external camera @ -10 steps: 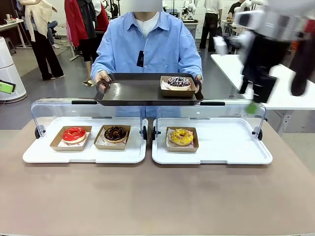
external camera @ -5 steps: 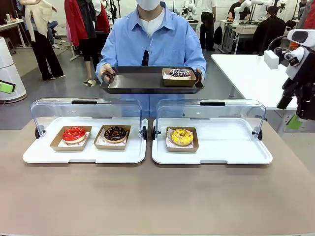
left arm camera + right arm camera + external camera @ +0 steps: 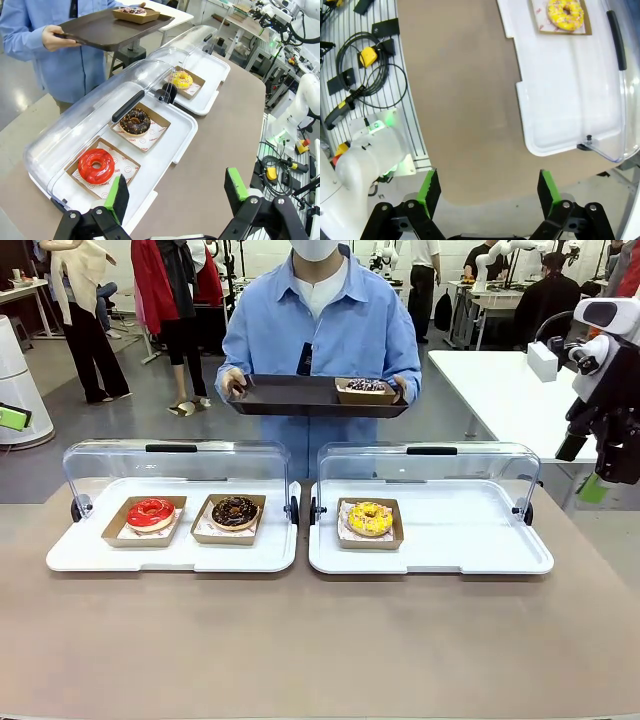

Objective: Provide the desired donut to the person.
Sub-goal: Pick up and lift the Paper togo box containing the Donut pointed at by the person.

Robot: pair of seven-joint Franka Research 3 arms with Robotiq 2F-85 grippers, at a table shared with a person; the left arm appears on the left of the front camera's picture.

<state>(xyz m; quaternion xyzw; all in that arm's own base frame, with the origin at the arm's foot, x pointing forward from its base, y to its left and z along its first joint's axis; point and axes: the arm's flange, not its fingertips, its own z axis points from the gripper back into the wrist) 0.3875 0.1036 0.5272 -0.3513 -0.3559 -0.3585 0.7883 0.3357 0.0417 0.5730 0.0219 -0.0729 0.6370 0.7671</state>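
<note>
The person [image 3: 320, 330] in a light blue button shirt stands beyond the far edge of the brown tabletop [image 3: 320, 640] and holds a dark rectangular serving tray [image 3: 290, 398] level at chest height, with one hand [image 3: 236, 386] at each short end. On that tray, at the end toward the robot's right, a chocolate donut with sprinkles [image 3: 366, 386] sits in a shallow brown cardboard dish [image 3: 365, 398]. Two white display trays stand side by side on the tabletop, each with a clear domed lid at its far side and open toward the robot. The left display tray [image 3: 170, 558] carries a red glazed donut [image 3: 150, 512] and, just beside it, a dark chocolate donut [image 3: 236, 510], each in its own cardboard dish. The right display tray [image 3: 440, 558] carries a yellow sprinkled donut [image 3: 369, 517] in its left part. The left claw [image 3: 177, 190] is spread and empty above the tabletop, near the end of the left display tray where the red glazed donut lies. The right claw [image 3: 489, 192] is spread and empty above the right edge of the tabletop, beside the outer end of the right display tray. The right arm [image 3: 600, 360] is raised at the tabletop's right side.
</note>
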